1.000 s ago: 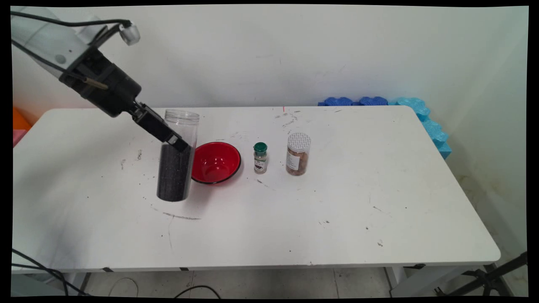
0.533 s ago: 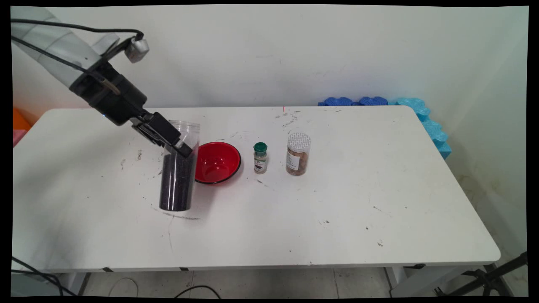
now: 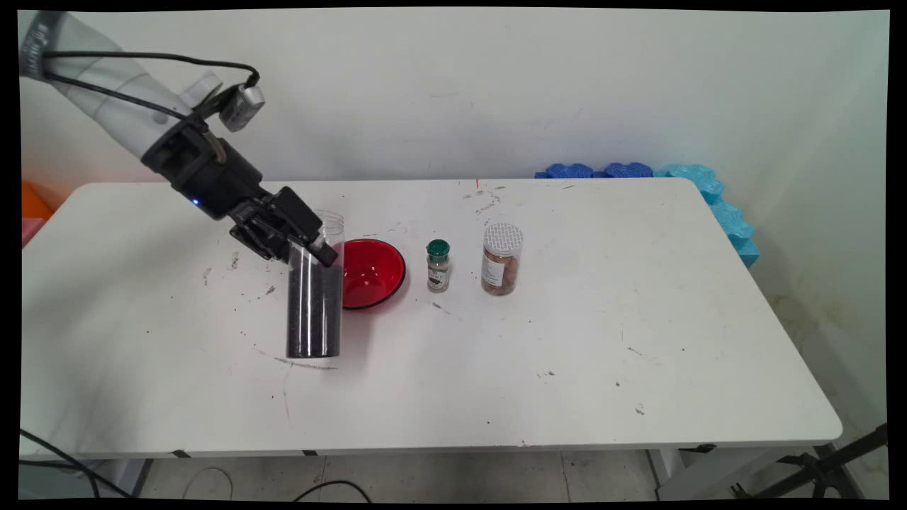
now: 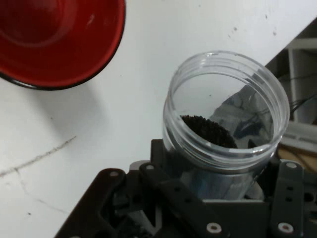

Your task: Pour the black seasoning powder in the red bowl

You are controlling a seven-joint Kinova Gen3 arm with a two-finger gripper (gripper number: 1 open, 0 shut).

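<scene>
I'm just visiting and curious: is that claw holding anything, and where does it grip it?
Yes. The claw holds the open clear jar of dark grains, gripping its side near the top, just below the rim.

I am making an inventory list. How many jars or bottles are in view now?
3. The tall open jar of black grains is in the gripper, beside the red bowl. The green-capped bottle and white-lidded jar stand right of the bowl.

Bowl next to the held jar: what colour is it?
Red, with a thin black rim; the bowl shows best in the main view, right of the jar.
</scene>
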